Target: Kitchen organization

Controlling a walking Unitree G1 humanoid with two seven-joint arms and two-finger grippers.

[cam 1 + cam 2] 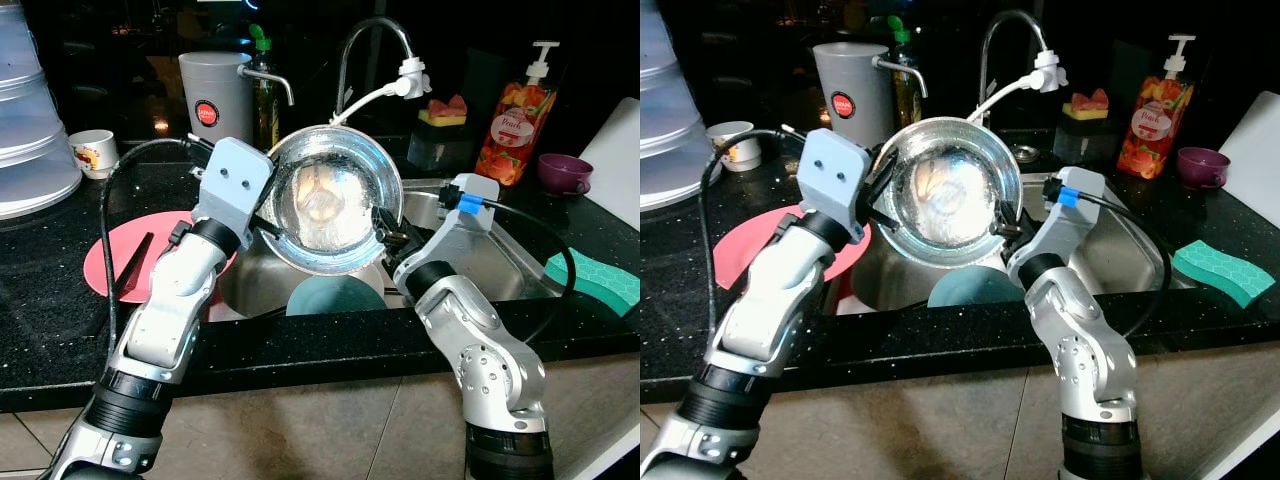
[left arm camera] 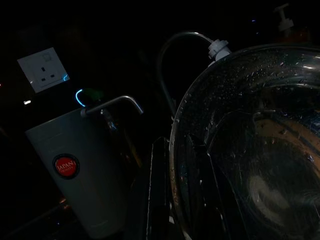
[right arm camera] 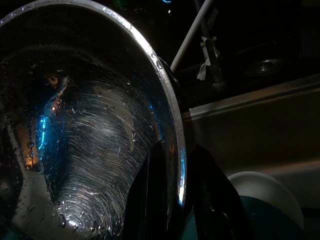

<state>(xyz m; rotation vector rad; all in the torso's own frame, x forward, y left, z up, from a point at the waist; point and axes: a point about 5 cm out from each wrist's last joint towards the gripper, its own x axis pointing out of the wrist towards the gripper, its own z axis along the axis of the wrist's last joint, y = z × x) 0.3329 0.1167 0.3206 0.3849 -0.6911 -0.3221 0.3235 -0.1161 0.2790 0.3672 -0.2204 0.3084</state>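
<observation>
A wet steel bowl is held up on edge above the sink, its hollow facing me. My left gripper is shut on the bowl's left rim, one finger outside and one inside. My right gripper is shut on the right rim, and its fingers pinch the bowl's edge. Below the bowl a teal plate lies in the sink.
A tap with a white nozzle arches behind the bowl. A grey water boiler and green-capped bottle stand behind it to the left. A pink plate with a dark utensil lies left; soap bottle, purple cup and green sponge right.
</observation>
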